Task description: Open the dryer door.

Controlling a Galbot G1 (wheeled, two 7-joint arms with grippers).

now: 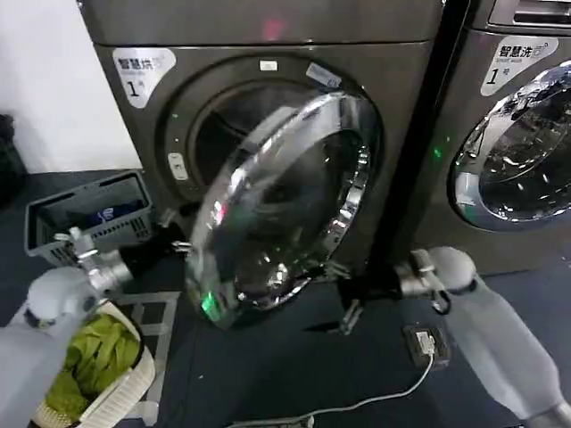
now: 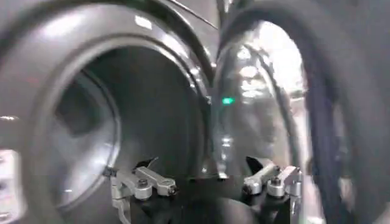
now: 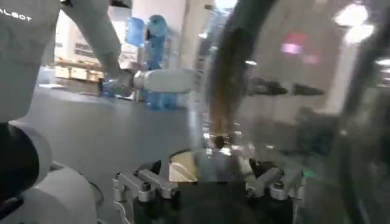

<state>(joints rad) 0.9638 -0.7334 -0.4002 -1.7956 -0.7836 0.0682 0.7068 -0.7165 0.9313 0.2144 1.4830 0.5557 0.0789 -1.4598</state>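
Note:
The dryer (image 1: pixel 401 80), grey-brown with a white "1" label, has its round drum opening (image 1: pixel 219 125) uncovered. The dryer door (image 1: pixel 277 205), chrome-rimmed with clear glass, stands swung out partway, hinged on its right side. My left gripper (image 1: pixel 174 230) is open at the door's free left edge, low down. In the left wrist view the left gripper (image 2: pixel 204 170) straddles the door's edge (image 2: pixel 256 91) beside the drum (image 2: pixel 122 122) without touching it. My right gripper (image 1: pixel 342 292) is open below the door's lower right rim. In the right wrist view the right gripper (image 3: pixel 204 170) faces the glass (image 3: pixel 292 91).
A grey laundry basket (image 1: pixel 89 214) stands on the floor left of the dryer. A white basket of green cloth (image 1: pixel 98 366) sits under my left arm. A second machine (image 1: pixel 517 134) stands at the right across a dark narrow gap. A small box with a cable (image 1: pixel 424 343) lies on the floor.

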